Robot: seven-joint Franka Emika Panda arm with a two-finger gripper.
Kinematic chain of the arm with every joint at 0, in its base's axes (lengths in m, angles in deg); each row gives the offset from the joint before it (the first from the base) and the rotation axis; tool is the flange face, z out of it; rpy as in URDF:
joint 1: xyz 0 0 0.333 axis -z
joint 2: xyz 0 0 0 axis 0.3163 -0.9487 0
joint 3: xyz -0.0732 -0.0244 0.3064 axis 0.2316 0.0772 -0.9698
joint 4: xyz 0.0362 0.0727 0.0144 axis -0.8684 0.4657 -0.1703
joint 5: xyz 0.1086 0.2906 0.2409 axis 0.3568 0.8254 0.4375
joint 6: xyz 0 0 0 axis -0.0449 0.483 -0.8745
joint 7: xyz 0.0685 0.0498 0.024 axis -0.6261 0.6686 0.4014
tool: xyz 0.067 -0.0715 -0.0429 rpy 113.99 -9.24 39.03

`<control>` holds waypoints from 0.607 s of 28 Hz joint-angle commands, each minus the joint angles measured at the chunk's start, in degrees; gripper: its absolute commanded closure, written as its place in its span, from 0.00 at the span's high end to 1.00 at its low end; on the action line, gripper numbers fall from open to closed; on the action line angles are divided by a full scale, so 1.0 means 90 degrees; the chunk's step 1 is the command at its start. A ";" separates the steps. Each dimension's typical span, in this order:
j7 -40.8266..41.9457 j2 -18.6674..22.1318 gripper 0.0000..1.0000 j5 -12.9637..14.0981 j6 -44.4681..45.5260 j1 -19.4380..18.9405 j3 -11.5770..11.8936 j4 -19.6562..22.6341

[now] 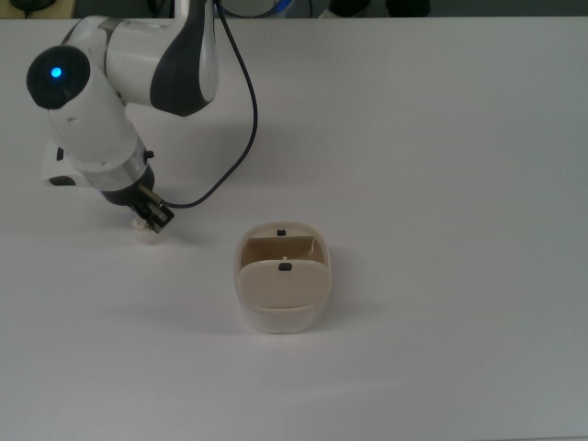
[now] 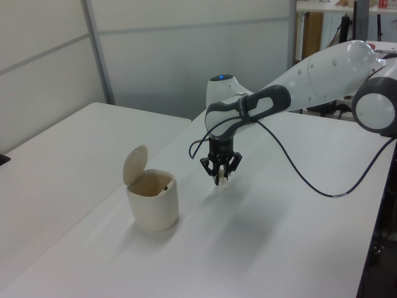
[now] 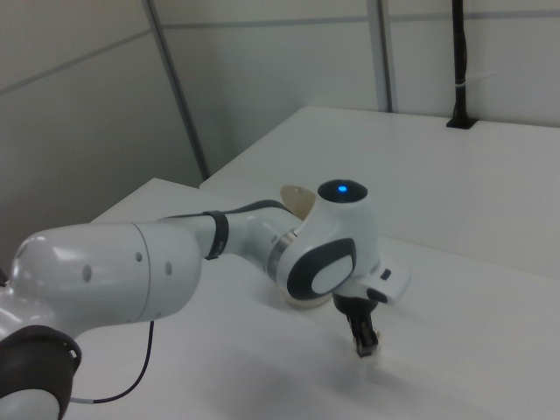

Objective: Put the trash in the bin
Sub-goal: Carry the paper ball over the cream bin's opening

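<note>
The trash (image 1: 141,231) is a small off-white lumpy wad on the white table, toward the top view's left. My gripper (image 1: 152,220) points down over it with its black fingers closed in on the wad (image 2: 220,182), which still rests at table level. The bin (image 1: 283,292), a cream rounded container with its swing flap (image 2: 135,164) tipped up and its mouth open, stands apart from the wad, to its right in the top view and to its left in the left view. In the right view my arm hides most of the bin (image 3: 300,304), and the gripper (image 3: 365,345) hangs in front of it.
A black cable (image 1: 248,119) loops from the arm down to the wrist. The white piece at the top view's left is part of the arm's wrist. White table (image 1: 441,184) spreads all round the bin. Grey wall panels (image 2: 186,56) stand behind the table.
</note>
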 commanded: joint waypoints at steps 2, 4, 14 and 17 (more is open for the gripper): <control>0.0044 0.0928 0.13 -0.0086 0.0295 -0.0426 -0.0075 0.0057; 0.0093 0.1183 0.14 -0.0086 0.0463 -0.0583 -0.0085 0.0047; 0.0923 0.1380 0.14 -0.0573 0.0171 -0.1775 -0.0104 -0.0383; 0.0923 0.1331 0.14 -0.0857 -0.0326 -0.1951 -0.0104 -0.0392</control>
